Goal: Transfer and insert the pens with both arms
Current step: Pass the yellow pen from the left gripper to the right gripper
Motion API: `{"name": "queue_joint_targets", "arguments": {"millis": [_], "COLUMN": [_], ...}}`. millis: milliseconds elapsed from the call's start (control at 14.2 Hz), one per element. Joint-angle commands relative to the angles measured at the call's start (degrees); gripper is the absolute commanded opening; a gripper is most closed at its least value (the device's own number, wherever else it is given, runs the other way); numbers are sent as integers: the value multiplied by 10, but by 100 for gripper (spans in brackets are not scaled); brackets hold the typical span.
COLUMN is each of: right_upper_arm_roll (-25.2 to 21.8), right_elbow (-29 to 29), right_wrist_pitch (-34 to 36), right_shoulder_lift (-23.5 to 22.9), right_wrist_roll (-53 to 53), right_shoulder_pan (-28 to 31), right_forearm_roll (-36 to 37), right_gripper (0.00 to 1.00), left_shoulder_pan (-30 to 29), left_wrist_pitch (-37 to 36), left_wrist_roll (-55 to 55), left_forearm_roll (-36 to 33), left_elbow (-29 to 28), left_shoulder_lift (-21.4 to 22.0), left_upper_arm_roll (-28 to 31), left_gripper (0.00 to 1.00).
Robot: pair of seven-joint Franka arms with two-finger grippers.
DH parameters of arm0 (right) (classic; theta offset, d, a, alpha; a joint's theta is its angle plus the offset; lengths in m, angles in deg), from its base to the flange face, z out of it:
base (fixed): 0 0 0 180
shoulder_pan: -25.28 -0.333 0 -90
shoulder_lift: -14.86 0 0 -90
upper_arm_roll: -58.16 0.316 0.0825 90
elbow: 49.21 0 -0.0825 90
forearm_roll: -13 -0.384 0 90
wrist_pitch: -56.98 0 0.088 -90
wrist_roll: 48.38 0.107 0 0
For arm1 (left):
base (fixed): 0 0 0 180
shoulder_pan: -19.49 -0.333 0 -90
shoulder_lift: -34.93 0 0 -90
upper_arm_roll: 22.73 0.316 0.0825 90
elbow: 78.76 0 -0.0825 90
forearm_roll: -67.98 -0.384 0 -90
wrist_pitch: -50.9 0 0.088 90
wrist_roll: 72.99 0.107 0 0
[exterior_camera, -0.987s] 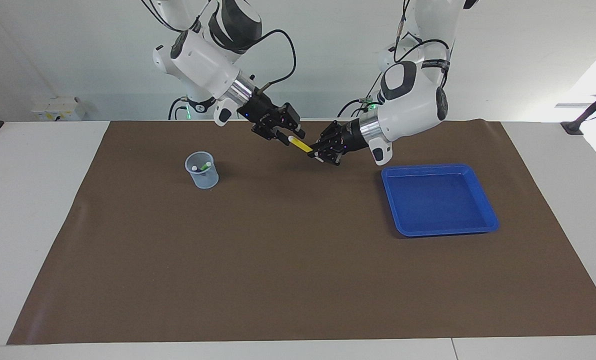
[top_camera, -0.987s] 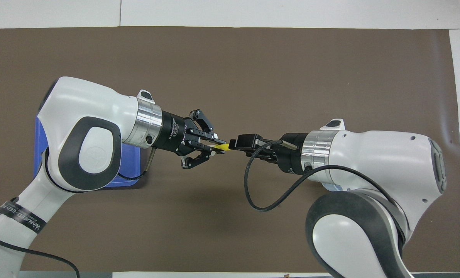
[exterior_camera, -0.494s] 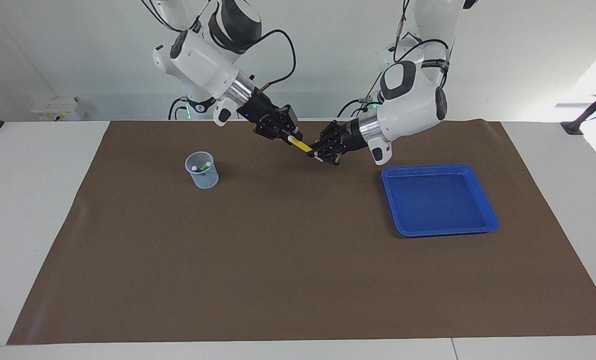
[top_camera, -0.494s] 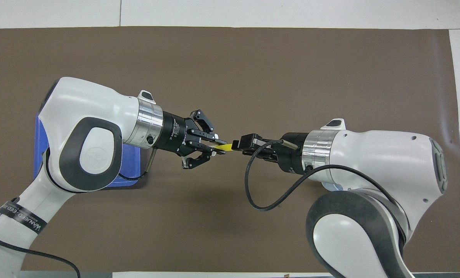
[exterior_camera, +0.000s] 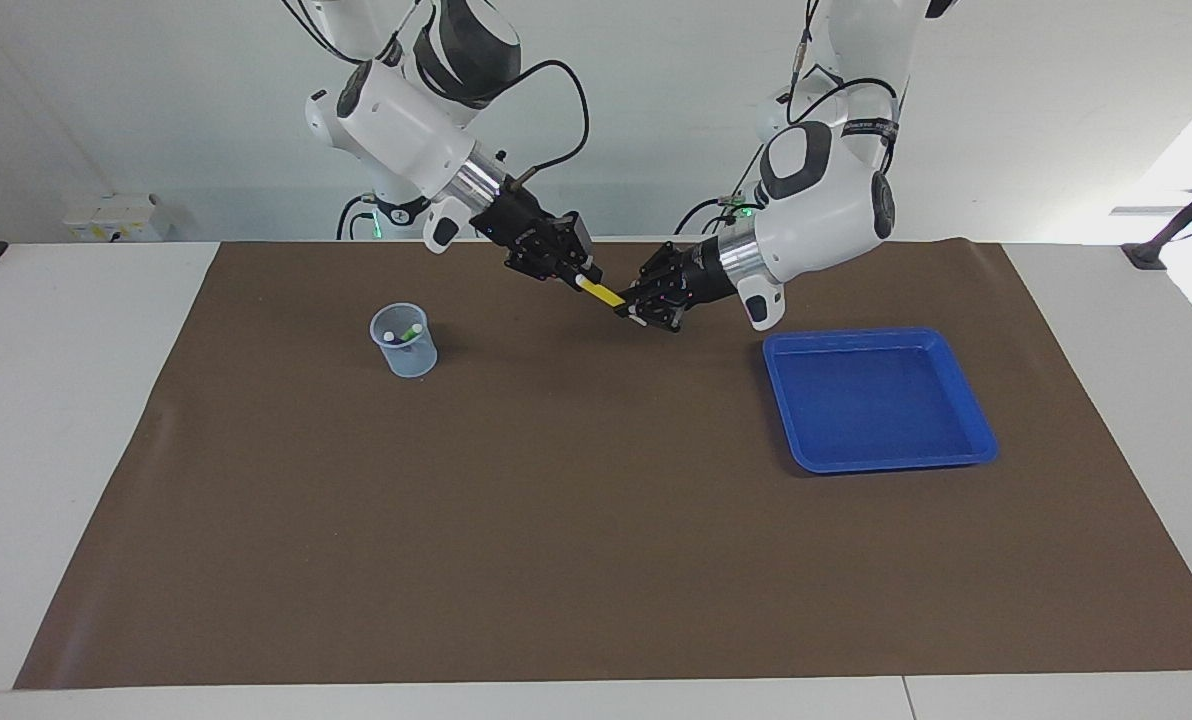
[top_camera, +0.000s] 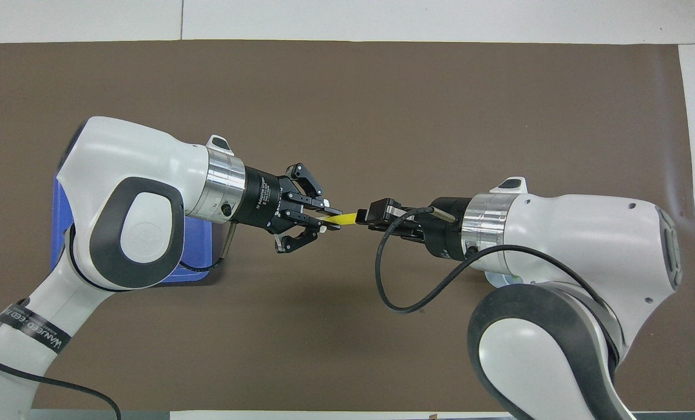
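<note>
Brown mat [exterior_camera: 596, 520] covers most of white table [exterior_camera: 56, 450]. Clear cup [exterior_camera: 405, 342] twd right arm's end; blue tray [exterior_camera: 881, 400] twd left arm's end.

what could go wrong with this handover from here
1. The yellow pen hangs in mid-air between the left tool and the right tool, each on one end. If the left lets go before the right grips firmly, the pen may drop onto the brown mat.
2. If either arm pulls away while both clamp it, the pen may twist or slip.
3. The cup already holds two pens, so inserting a tilted third may jam.
</note>
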Motion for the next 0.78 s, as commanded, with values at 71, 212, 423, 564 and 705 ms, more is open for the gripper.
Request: {"name": "queue_joint_targets", "arguments": {"millis": [71, 212, 423, 564, 705], "right_upper_arm_roll": [0, 0, -1, -2, -5], "right_elbow": [-1, -1, -1, 0, 13], "right_wrist_pitch": [8, 10, 21, 54, 109], "right_shoulder_lift": [5, 5, 5, 6, 11], "right_wrist_roll": [2, 3, 3, -4, -19], "right_shoulder_pan": [19, 21, 23, 44, 68], "right_forearm_roll": [9, 9, 9, 10, 36], "right_gripper": [0, 0, 0, 0, 0], "left_shoulder_pan": [2, 2, -5, -6, -6], "left_wrist_pitch": [14, 15, 36, 31, 33], "left_wrist_roll": [-7, -7, -13, -27, -17], "left_forearm_roll": [15, 15, 16, 9, -43], "left_elbow": [-13, -13, -5, -4, -2], "left_shoulder_lift": [21, 21, 17, 24, 31], "left_upper_arm_roll": [2, 2, 3, 5, 7], "left_gripper": [0, 0, 87, 100, 100]}}
